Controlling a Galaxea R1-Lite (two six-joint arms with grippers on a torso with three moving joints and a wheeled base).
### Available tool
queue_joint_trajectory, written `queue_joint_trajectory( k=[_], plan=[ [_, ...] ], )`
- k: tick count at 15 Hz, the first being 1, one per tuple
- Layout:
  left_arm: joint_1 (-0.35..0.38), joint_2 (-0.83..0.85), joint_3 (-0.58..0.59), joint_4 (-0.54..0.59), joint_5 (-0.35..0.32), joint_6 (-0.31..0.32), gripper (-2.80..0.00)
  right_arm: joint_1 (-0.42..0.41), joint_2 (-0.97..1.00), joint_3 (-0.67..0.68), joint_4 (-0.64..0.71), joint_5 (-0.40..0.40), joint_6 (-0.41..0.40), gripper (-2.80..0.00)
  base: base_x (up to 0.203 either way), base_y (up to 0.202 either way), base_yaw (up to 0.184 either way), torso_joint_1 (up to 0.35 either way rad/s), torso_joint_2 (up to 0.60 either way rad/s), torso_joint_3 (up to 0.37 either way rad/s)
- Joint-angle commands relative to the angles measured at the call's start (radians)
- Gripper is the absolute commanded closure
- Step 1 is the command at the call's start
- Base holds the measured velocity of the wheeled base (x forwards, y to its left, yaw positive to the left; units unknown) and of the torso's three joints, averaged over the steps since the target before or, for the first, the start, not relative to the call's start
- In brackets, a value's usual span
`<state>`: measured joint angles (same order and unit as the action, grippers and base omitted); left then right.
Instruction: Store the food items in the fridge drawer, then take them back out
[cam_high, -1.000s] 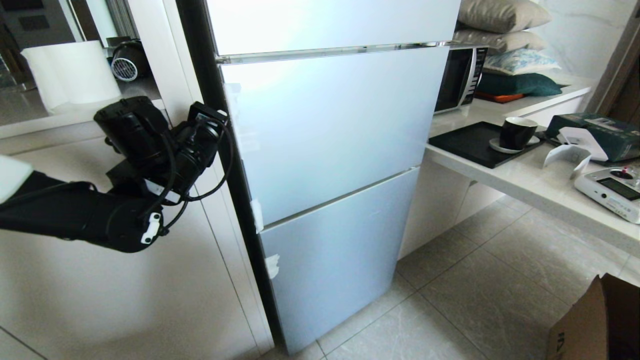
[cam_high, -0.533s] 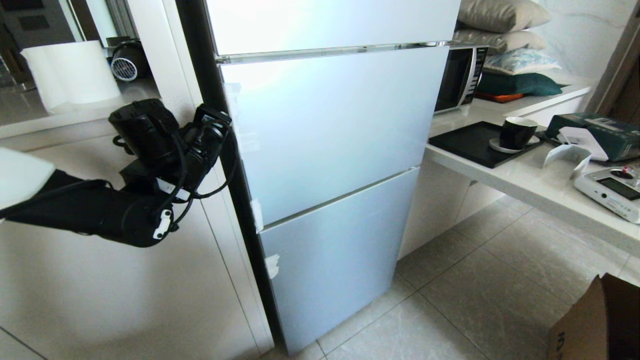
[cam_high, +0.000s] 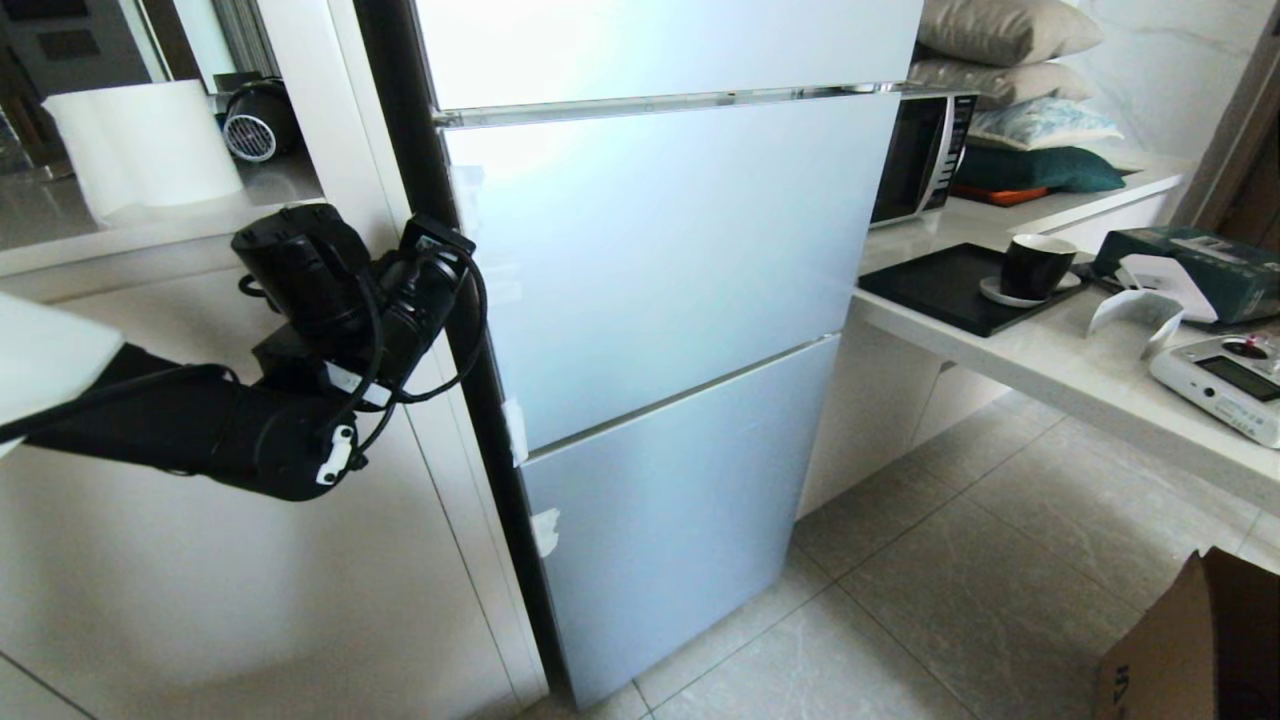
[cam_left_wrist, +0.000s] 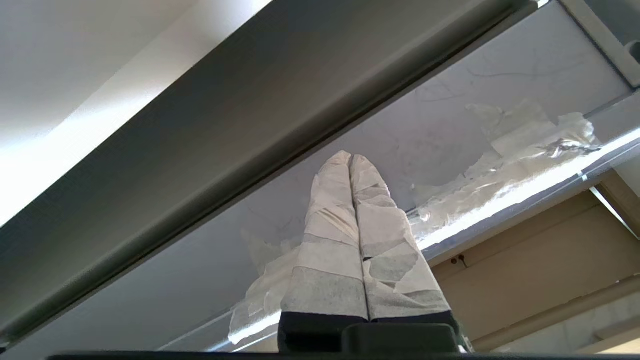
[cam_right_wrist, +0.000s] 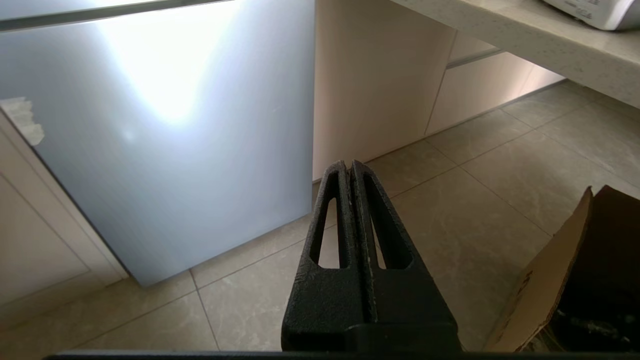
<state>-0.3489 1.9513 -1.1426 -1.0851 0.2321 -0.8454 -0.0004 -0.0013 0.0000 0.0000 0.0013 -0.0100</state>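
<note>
The fridge (cam_high: 660, 250) stands with all its pale blue doors closed, so the fridge drawer and the food items are hidden. My left arm (cam_high: 330, 300) reaches in from the left to the left edge of the middle door. In the left wrist view my left gripper (cam_left_wrist: 351, 159) has its tape-wrapped fingers (cam_left_wrist: 330, 260) pressed together, holding nothing, tips close to the door's side edge near crumpled clear tape (cam_left_wrist: 525, 145). My right gripper (cam_right_wrist: 348, 167) is shut and empty, parked low and pointing at the floor tiles in front of the bottom door (cam_right_wrist: 165, 140).
White cabinets (cam_high: 200, 580) flank the fridge on the left. A counter (cam_high: 1080, 370) on the right carries a black tray (cam_high: 930, 290), a dark cup (cam_high: 1035, 265) and a microwave (cam_high: 920, 155). A cardboard box (cam_high: 1190, 650) stands on the floor at the lower right.
My left arm has shifted right, bringing the wrist closer to the fridge's left edge. The fridge doors and the right arm have not moved.
</note>
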Motion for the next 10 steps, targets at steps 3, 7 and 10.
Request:
queue_joint_trajectory(
  k=[3, 7, 10],
  plan=[
    [-0.030, -0.009, 0.018, -0.002, -0.017, -0.004, 0.00, 0.000, 0.000, 0.000, 0.000, 0.000, -0.001, 0.00, 0.000, 0.000, 0.000, 0.000, 0.00, 0.000],
    [-0.039, -0.051, 0.058, -0.004, -0.027, -0.005, 0.00, 0.000, 0.000, 0.000, 0.000, 0.000, -0.001, 0.00, 0.000, 0.000, 0.000, 0.000, 0.00, 0.000],
    [-0.053, -0.094, 0.111, -0.005, -0.027, -0.007, 0.00, 0.000, 0.001, 0.000, 0.000, 0.000, 0.000, 0.00, 0.000, 0.000, 0.000, 0.000, 0.00, 0.000]
  ],
)
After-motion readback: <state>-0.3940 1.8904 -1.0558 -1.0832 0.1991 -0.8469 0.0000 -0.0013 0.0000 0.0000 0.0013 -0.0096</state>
